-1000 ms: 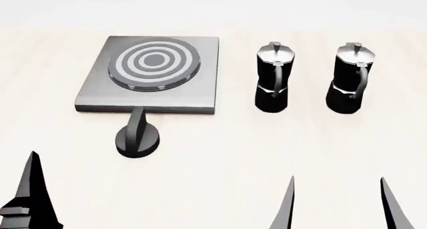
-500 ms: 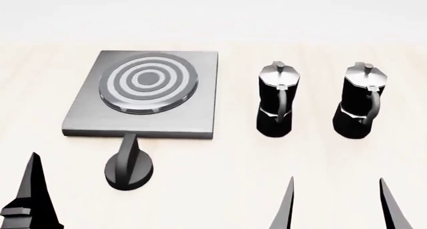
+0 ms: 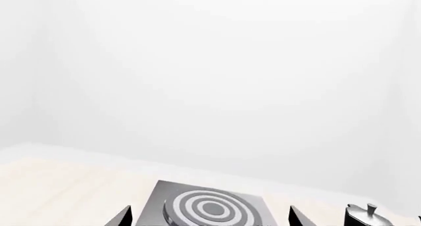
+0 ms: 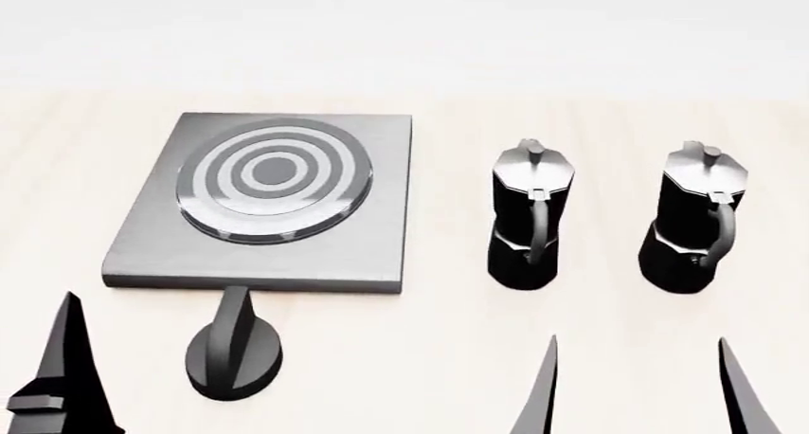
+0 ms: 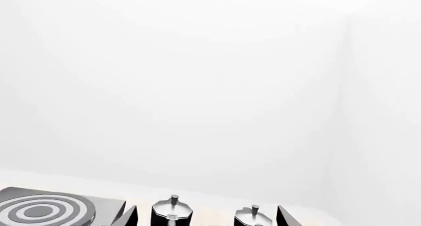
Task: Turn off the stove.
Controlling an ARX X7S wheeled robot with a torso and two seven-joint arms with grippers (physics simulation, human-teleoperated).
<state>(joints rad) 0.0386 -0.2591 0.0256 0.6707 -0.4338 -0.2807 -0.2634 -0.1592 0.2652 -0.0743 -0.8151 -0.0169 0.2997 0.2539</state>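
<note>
The stove [image 4: 367, 216] is a flat grey square plate with a ringed round burner [image 4: 275, 176], lying on the left of the pale table. Its black ridged knob [image 4: 234, 353] stands just in front of the plate's near edge. In the head view one left finger [image 4: 66, 358] shows, left of the knob and clear of it. The left gripper [image 3: 210, 217] is open, with the stove [image 3: 155, 206] ahead between its fingers. My right gripper [image 4: 638, 344] is open and empty, short of the pots; the stove [image 5: 105, 207] shows at the edge of the right wrist view.
Two black-and-silver moka pots [image 4: 529, 216] [image 4: 692, 221] stand upright to the right of the stove, handles toward me. The pale wooden table [image 4: 418, 377] runs back to a white wall. The pots [image 5: 172, 213] [image 5: 253, 217] lie ahead of the right gripper.
In the head view the stove, knob and pots have slid down the picture toward me. Both grippers keep their places in the view and stay open.
</note>
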